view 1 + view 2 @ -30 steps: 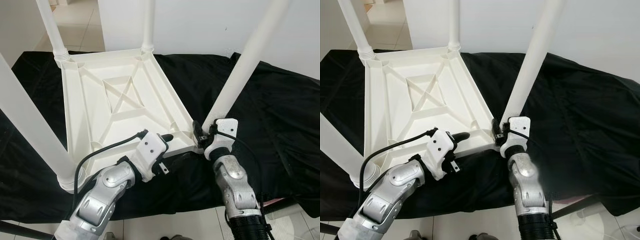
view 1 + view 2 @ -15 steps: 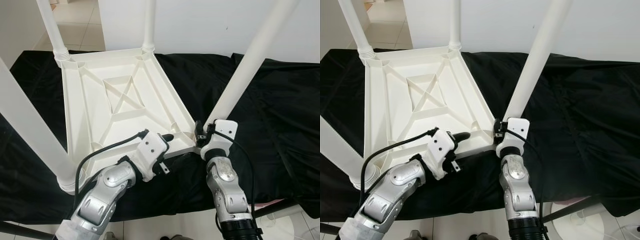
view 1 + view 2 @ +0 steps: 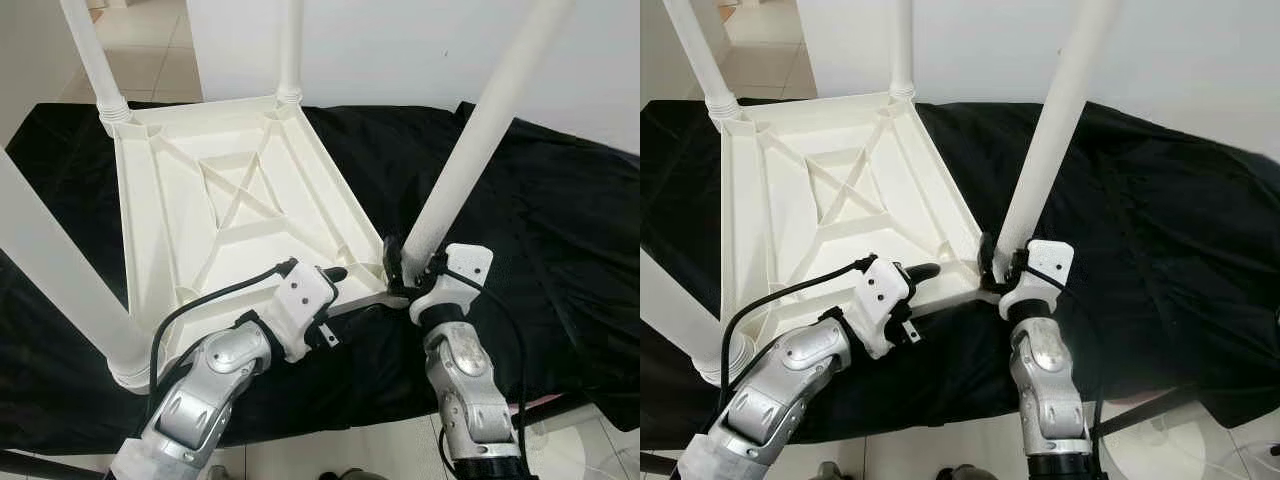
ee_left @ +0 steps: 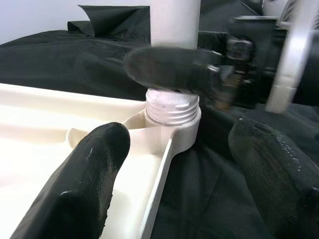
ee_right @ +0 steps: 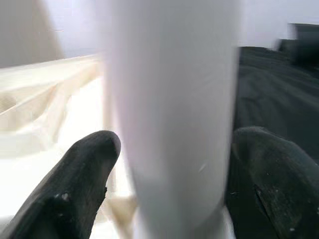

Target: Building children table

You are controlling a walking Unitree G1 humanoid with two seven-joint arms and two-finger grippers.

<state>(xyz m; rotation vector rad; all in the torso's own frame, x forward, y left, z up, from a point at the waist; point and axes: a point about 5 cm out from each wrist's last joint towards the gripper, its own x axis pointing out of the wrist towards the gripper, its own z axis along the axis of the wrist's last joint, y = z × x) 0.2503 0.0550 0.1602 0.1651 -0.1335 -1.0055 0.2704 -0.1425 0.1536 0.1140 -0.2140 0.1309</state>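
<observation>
Jaws of the right gripper clamp the white table leg just above its corner socket on the upturned white tabletop. Left gripper, jaws apart, straddles the tabletop's near edge, over black cloth.

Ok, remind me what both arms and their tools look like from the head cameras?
Both arms are silver metal with rounded joint housings. Each ends in a white plastic wrist block carrying a left tool and right tool of black fingers. A black cable loops along each forearm; the right arm has a ribbed black sleeve lower down.
</observation>
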